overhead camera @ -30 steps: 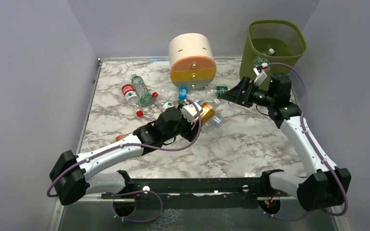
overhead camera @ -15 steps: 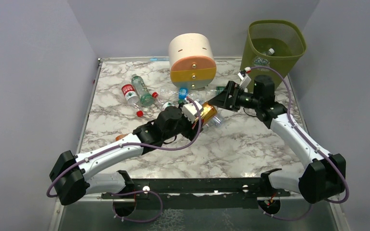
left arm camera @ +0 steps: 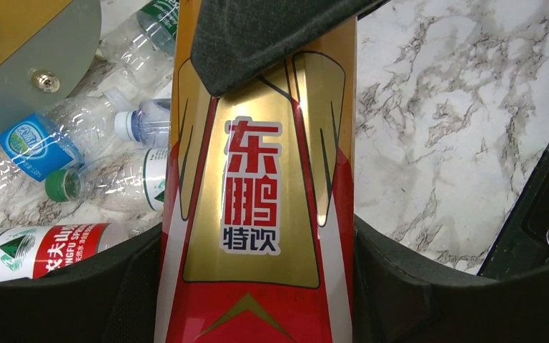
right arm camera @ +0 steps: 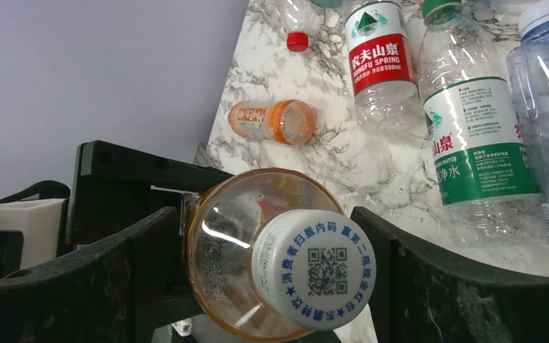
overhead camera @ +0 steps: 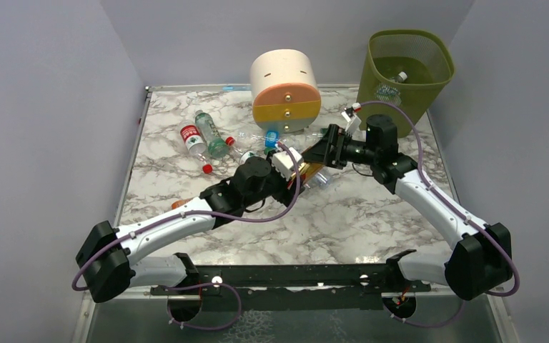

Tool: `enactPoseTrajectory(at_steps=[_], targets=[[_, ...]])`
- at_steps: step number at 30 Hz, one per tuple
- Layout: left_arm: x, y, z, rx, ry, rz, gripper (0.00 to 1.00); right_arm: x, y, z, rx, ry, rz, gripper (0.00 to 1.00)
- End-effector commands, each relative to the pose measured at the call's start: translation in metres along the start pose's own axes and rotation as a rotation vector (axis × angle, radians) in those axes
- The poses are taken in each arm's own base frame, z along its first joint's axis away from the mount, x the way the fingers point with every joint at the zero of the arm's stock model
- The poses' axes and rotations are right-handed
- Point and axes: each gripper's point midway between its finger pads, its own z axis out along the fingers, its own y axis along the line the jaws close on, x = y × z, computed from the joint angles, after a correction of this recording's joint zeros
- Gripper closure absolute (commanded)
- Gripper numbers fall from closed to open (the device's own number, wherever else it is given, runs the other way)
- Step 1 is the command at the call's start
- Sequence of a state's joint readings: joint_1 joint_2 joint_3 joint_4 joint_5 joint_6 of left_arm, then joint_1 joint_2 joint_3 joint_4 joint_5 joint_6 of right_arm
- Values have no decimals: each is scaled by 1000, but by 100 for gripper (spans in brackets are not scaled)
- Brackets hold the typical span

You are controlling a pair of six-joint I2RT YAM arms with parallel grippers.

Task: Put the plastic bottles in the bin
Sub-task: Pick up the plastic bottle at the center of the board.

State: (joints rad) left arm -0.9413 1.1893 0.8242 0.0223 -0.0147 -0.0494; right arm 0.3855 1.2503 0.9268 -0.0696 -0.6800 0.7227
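My left gripper (overhead camera: 297, 166) is shut on a gold-and-red labelled plastic bottle (left arm camera: 257, 214), held above the table's middle (overhead camera: 313, 170). Its white cap (right arm camera: 313, 268) points into my right gripper (overhead camera: 323, 152), whose fingers (right arm camera: 114, 264) sit right against the cap end on both sides. Several more bottles lie on the marble: a red-labelled one (overhead camera: 193, 139), a green-labelled one (overhead camera: 213, 136), a small orange one (right arm camera: 271, 121). The olive-green mesh bin (overhead camera: 372, 50) stands at the back right with bottles (overhead camera: 398, 77) inside.
A round cream, orange and yellow drawer unit (overhead camera: 284, 89) stands at the back centre, with clear bottles (left arm camera: 114, 128) crowded against its foot. Grey walls close in the table on the left, back and right. Bare marble (overhead camera: 343, 214) lies in front.
My right arm swung left from beside the bin to the bottle in my left gripper; its jaws now flank the cap and have narrowed a little. The left arm stayed put.
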Motion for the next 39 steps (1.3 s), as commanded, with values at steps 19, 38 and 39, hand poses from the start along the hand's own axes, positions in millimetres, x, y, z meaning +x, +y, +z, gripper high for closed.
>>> enactPoseTrajectory(at_steps=[19, 38, 39], targets=[[-35, 3, 2, -7, -86, -39, 1, -7, 8, -2, 0, -38, -34, 44], [-74, 3, -68, -23, -164, -138, 1, -61, 11, 7, 107, -126, -129, 44], [-73, 3, -71, -22, -166, -146, 1, -67, 11, 9, 116, -134, -137, 44]])
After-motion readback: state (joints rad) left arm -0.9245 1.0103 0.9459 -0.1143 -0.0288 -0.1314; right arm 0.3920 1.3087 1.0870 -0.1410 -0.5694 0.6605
